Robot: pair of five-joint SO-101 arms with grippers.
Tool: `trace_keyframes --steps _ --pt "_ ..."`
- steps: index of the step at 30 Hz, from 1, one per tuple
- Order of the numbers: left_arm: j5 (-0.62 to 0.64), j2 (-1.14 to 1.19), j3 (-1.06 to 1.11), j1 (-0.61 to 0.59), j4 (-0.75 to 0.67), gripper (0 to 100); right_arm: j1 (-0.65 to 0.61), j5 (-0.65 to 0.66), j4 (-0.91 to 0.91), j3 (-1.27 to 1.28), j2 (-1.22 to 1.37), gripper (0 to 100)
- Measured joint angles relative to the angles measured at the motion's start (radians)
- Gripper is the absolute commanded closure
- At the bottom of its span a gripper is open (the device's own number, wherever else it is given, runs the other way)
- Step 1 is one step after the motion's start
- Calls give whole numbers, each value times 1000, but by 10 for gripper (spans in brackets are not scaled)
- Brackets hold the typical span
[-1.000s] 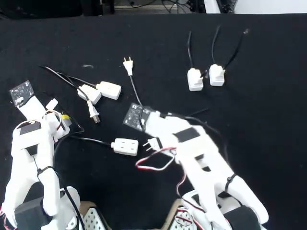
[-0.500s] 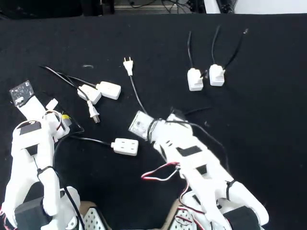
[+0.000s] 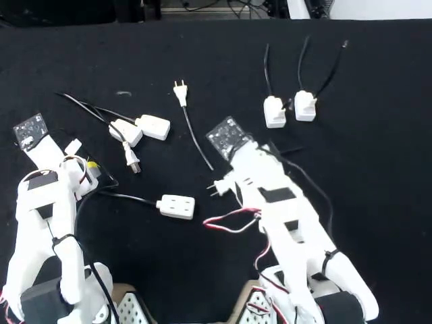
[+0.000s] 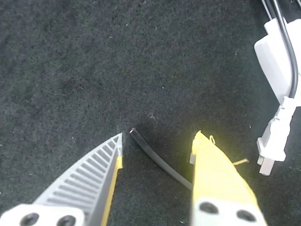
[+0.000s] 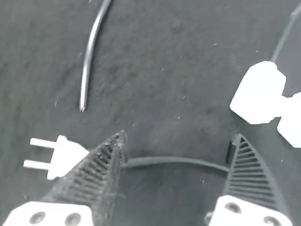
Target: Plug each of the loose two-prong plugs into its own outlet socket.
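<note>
- Black cloth-covered counter [image 3: 378,169]; two white arms sit side by side at its near edge.
- Right claw [image 5: 178,140]: spread wide, gripping nothing. It straddles a black cord [image 5: 174,161] lying flat on the cloth.
- White two-prong plug [image 5: 61,155] lies flat just beside one finger of the right claw, prongs pointing away from it. High view: it [image 3: 216,187] lies by the right arm, near a multi-outlet block [image 3: 177,206], apart from it.
- Left claw [image 4: 159,138]: partly open, nothing held. The loose end of a thin black wire [image 4: 155,157] rests on the cloth between its fingers.
- Second plug [image 4: 274,147] lies off to one side, next to a white outlet block [image 4: 273,56] with a cord over it.
- Third plug [image 3: 179,90] at far centre, unplugged, cord trailing toward the right arm.
- Another outlet block [image 3: 154,126] lies far left.
- Far right: two white corded blocks [image 3: 274,111] side by side.
</note>
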Motion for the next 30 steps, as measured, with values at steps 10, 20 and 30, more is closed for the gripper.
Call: trace_keyframes --steps 10,20,30 --pt "0 0 0 0 0 759 0 -41 132 -44 0 818" --pt "0 0 0 0 0 759 0 -183 129 -60 0 903" --pt "0 0 0 0 0 759 51 -226 89 -112 92 986"
